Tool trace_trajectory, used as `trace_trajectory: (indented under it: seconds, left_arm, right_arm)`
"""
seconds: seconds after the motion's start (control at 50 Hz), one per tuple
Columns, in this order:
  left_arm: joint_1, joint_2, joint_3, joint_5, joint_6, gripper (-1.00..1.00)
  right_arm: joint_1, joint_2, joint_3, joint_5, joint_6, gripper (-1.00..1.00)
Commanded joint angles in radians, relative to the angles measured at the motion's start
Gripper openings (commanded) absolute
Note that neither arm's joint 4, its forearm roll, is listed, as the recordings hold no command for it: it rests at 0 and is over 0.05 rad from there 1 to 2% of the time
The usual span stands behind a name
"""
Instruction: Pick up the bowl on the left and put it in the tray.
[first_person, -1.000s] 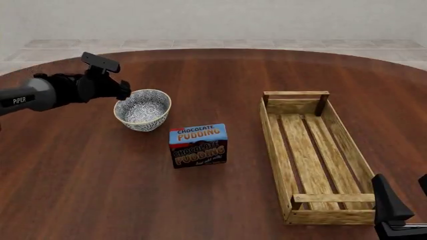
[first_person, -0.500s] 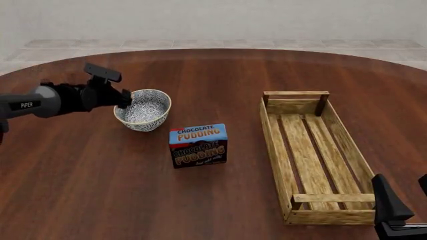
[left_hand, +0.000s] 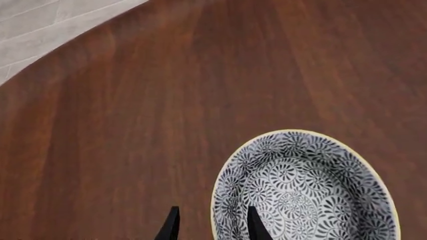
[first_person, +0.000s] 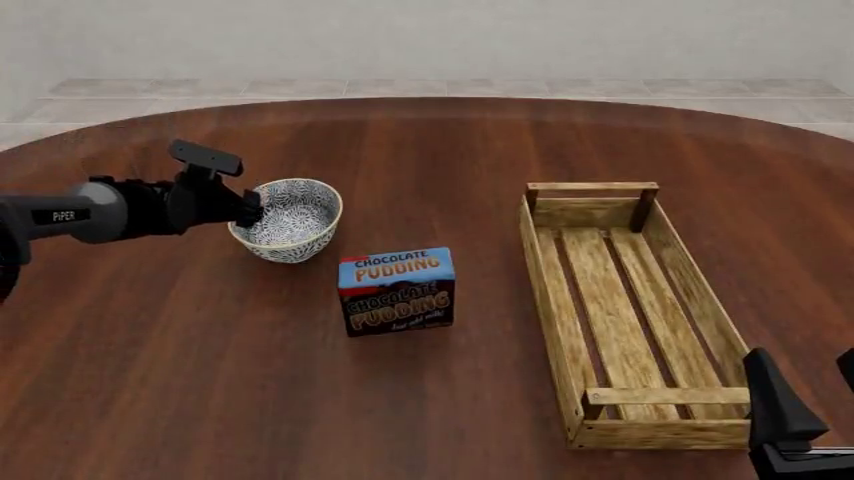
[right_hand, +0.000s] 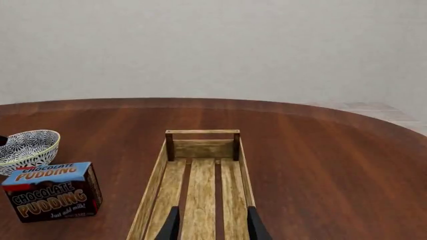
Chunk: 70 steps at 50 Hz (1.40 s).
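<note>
The blue-and-white patterned bowl (first_person: 288, 218) stands upright at the left of the table, just behind the pudding box. My left gripper (first_person: 251, 208) is at the bowl's left rim. In the left wrist view the bowl (left_hand: 307, 190) fills the lower corner, and the left gripper (left_hand: 212, 229) is open, with one fingertip (left_hand: 253, 227) inside the rim and the other outside it. The light-wood slatted tray (first_person: 545, 262) lies at the right with nothing in it. My right gripper (first_person: 805, 400) is open near the tray's near end, and in its own view the right gripper (right_hand: 212, 227) hangs over the tray (right_hand: 200, 185).
A chocolate pudding box (first_person: 396, 290) stands between the bowl and the tray, close to the bowl's near right side. It also shows in the right wrist view as the pudding box (right_hand: 52, 192) beside the bowl (right_hand: 27, 149). The round wooden table (first_person: 441, 160) curves away at the back.
My left arm has dropped lower and eased toward the bowl, bringing its fingers down around the left rim. The bowl, box, tray and right arm have stayed put.
</note>
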Motion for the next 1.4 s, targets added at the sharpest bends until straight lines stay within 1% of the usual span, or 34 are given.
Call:
trace_trajectory:
  seconds: [0.02, 0.22, 0.42, 1.2, 1.34, 1.4]
  left_arm:
    - [0.002, 0.024, -0.006, -0.009, -0.005, 1.0]
    - [-0.001, 0.056, -0.027, -0.005, -0.012, 1.0]
    - [0.002, 0.086, -0.039, -0.009, -0.001, 1.0]
    - [0.004, 0.141, -0.036, -0.039, -0.002, 1.0]
    - [0.005, 0.143, -0.039, -0.036, 0.0, 1.0]
    - [0.001, 0.144, -0.049, -0.017, -0.014, 1.0]
  right_arm:
    - [0.0, 0.0, 0.0, 0.0, 0.0, 1.0]
    - [0.0, 0.0, 0.0, 0.0, 0.0, 1.0]
    - [0.0, 0.0, 0.0, 0.0, 0.0, 1.0]
    - [0.0, 0.0, 0.0, 0.0, 0.0, 1.0]
    - [0.0, 0.0, 0.0, 0.0, 0.0, 1.0]
    - [0.0, 0.0, 0.0, 0.0, 0.0, 1.0]
